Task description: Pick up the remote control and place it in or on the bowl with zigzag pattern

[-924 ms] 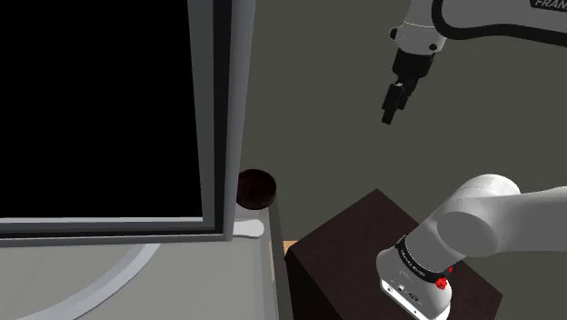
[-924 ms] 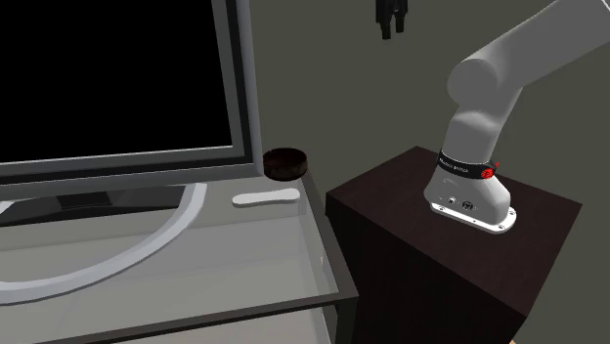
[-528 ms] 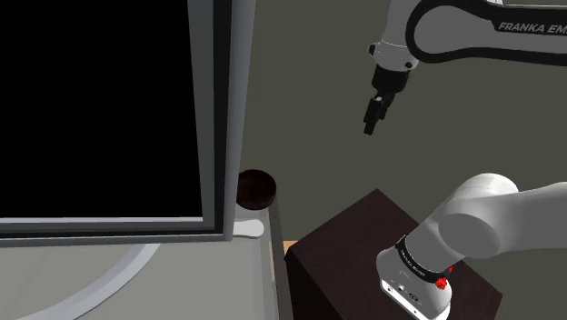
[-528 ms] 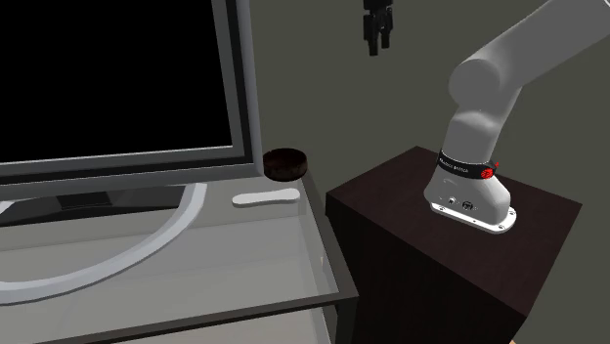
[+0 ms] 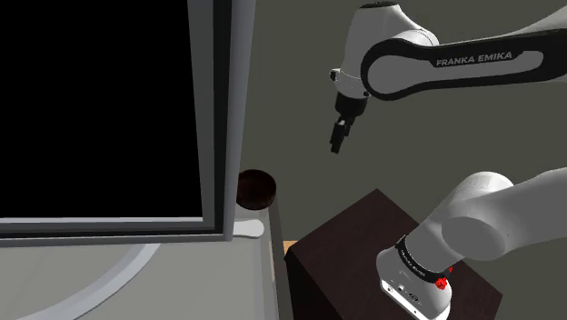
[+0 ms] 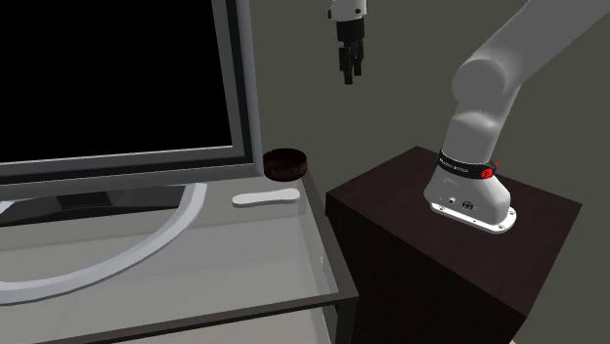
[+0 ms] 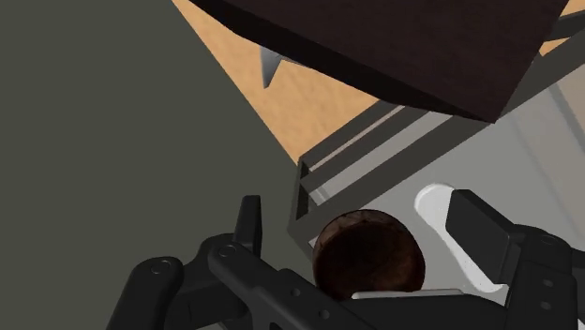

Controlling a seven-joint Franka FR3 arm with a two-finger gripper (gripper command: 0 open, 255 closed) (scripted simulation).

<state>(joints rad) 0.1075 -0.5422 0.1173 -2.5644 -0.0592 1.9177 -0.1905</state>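
We see a big black screen point(image 5: 100, 109) taking up the left half of the shoulder view and the upper left of the second exterior view. It stands on a grey table point(image 6: 244, 264) that runs across the lower left of both views. To the right of the table, in the lower right of both, is the dark brown stand point(image 6: 391, 235), and the white arm point(image 5: 454, 64) rises from it and bends across the upper right of the shoulder view.

The gripper point(image 5: 337, 141) hangs in the air at upper centre, pointing down, well above the table and touching nothing. In the wrist view we find its fingers point(image 7: 248, 225) standing apart with nothing between them but the far-off table and the bowl on it.

The remote point(image 6: 266, 197), a pale flat bar, lies on the table's right end near the middle of the second exterior view, just in front of the screen's lower right corner. The bowl point(image 6: 285, 162), small, round and dark brown, sits just behind it, close but apart.
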